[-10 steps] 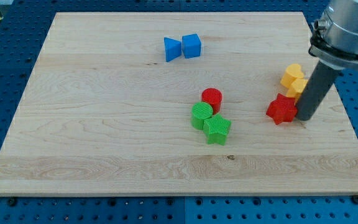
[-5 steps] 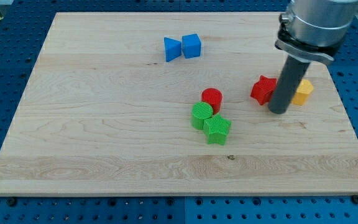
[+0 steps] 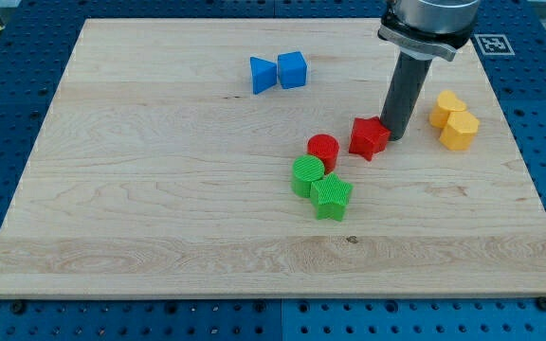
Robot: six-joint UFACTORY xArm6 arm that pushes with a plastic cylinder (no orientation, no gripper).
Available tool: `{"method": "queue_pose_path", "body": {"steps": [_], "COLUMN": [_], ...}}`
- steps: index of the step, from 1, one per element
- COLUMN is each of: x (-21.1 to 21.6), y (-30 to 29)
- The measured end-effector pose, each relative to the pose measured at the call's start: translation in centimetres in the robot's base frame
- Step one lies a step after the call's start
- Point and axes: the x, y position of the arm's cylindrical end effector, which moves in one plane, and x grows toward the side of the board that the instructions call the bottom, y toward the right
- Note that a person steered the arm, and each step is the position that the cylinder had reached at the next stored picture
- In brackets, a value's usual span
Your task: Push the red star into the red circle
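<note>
The red star (image 3: 369, 138) lies right of the board's middle, a short gap to the right of the red circle (image 3: 323, 151). My tip (image 3: 397, 135) rests against the star's right side, slightly above its centre. The dark rod rises from there to the view's top. The star and the circle are apart, not touching.
A green circle (image 3: 307, 176) and a green star (image 3: 331, 196) sit just below the red circle. A blue triangle (image 3: 262, 74) and a blue cube (image 3: 292, 70) lie near the top. Two yellow blocks (image 3: 454, 122) lie at the right. The wooden board (image 3: 159, 189) carries them all.
My tip moved left and slightly up, pushing the red star left from beside the yellow blocks to near the red circle. The yellow blocks are uncovered now.
</note>
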Motion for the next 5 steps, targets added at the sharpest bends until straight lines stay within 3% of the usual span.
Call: {"method": "queue_pose_path", "body": {"steps": [2, 3, 4, 5], "x": [4.7, 3.1, -1.2, -1.9], "y": [1.3, -0.1, -2.6, -2.8]}}
